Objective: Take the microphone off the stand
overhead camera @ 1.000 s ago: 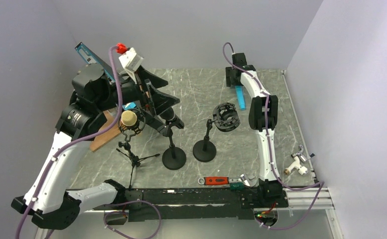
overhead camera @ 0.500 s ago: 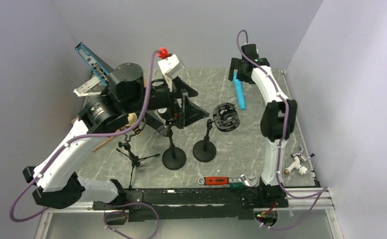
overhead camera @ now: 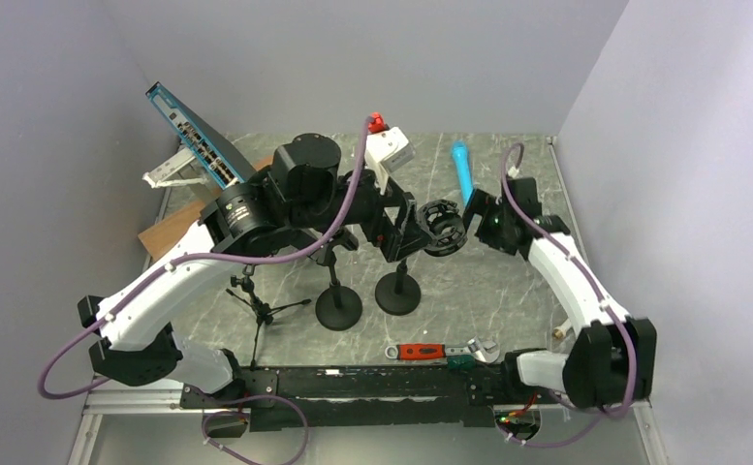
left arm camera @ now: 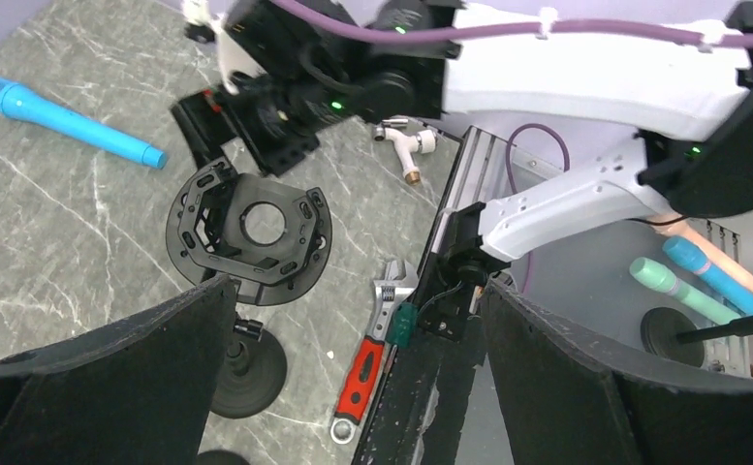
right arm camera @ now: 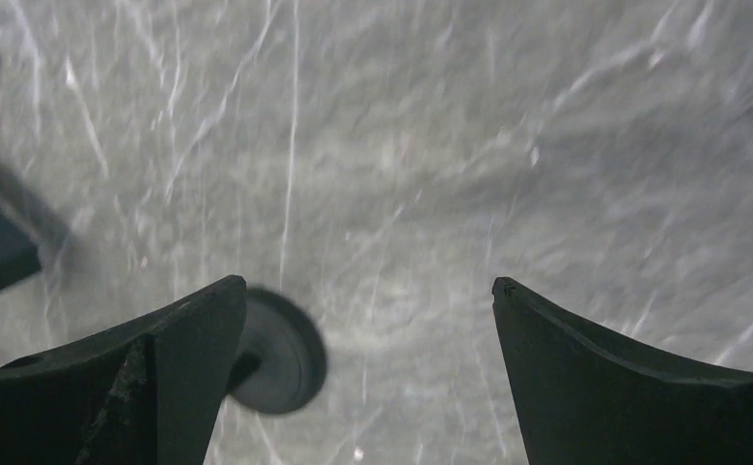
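A blue microphone (overhead camera: 462, 170) lies loose on the table at the back, also in the left wrist view (left arm camera: 67, 121). The black shock-mount ring (overhead camera: 441, 225) on its round-based stand (overhead camera: 398, 294) is empty (left arm camera: 251, 228). My left gripper (overhead camera: 394, 228) is open and empty, hovering just left of the ring (left arm camera: 358, 291). My right gripper (overhead camera: 477, 209) is open and empty just right of the ring, above bare table (right arm camera: 367, 286). The tan-headed microphone on the tripod stand (overhead camera: 256, 310) is hidden behind my left arm.
A second round-based stand (overhead camera: 338, 308) is beside the first. A red-handled wrench (overhead camera: 421, 352) lies at the near edge. A white faucet part (overhead camera: 558, 331) is near the right arm's base. A blue-edged panel (overhead camera: 193, 136) and a brown board (overhead camera: 169, 232) are at the left.
My left arm swung right from the tripod stand to the shock-mount ring. My right arm pulled back from the far end to the ring's right side, leaving the blue microphone on the table.
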Motion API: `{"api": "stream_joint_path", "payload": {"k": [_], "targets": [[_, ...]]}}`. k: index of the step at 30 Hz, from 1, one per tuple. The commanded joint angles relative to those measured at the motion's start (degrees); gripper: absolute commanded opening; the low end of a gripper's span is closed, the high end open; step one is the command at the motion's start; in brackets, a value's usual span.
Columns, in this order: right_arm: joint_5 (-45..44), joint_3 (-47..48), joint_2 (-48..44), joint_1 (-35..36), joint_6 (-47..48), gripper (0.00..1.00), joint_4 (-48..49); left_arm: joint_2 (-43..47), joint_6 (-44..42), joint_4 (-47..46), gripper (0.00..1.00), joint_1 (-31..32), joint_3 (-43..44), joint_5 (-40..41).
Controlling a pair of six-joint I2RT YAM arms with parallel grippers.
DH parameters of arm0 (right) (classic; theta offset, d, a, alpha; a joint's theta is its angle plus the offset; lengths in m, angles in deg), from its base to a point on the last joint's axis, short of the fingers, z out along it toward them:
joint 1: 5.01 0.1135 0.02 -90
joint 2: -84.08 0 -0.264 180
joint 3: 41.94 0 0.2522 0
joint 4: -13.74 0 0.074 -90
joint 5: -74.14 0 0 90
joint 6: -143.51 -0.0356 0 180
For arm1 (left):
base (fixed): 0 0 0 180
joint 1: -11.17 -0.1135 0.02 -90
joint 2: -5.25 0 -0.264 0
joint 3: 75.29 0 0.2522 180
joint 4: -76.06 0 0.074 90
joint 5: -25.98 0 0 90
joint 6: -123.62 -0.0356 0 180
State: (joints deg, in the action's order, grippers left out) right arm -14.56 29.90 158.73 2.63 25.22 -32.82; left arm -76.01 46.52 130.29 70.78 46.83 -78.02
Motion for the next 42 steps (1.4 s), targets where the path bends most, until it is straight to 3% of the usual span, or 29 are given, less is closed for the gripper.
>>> {"api": "stream_joint_path", "payload": {"k": [1, 11, 16, 23, 26, 29, 34, 42], "targets": [[12.11, -9.05, -11.87, -0.17, -4.50, 1.00, 7.87, 0.12, -0.34, 0.61, 0.99, 1.15, 0.49, 3.38], [32.95, -24.29, -33.78, -0.01, -10.66, 1.00, 18.48, -2.63, -3.51, 4.12, 0.99, 1.47, 2.49, 7.99], [38.55, -28.00, -42.83, 0.04, -10.15, 1.00, 22.15, -2.43, -4.40, 4.17, 0.99, 1.47, 2.39, 9.36], [44.89, -27.16, -48.41, 0.10, -8.86, 1.00, 22.21, -0.40, -5.08, 2.11, 0.99, 1.47, -0.69, 10.13], [42.88, -24.35, -48.79, 0.07, -9.19, 1.00, 20.10, -1.08, -5.15, 1.60, 0.99, 1.47, -0.88, 10.36], [40.59, -21.59, -49.38, 0.15, -9.35, 1.00, 19.21, -3.01, -5.41, 3.38, 0.93, 1.47, 1.22, 10.82], [36.48, -17.90, -50.69, 0.05, -8.72, 1.00, 17.39, -8.66, -7.26, 12.18, 0.73, 0.55, 9.14, 13.81], [32.96, -15.26, -51.01, 0.10, -5.78, 1.00, 15.33, -10.98, -9.30, 15.24, 0.49, -2.72, 9.86, 12.40]]}}
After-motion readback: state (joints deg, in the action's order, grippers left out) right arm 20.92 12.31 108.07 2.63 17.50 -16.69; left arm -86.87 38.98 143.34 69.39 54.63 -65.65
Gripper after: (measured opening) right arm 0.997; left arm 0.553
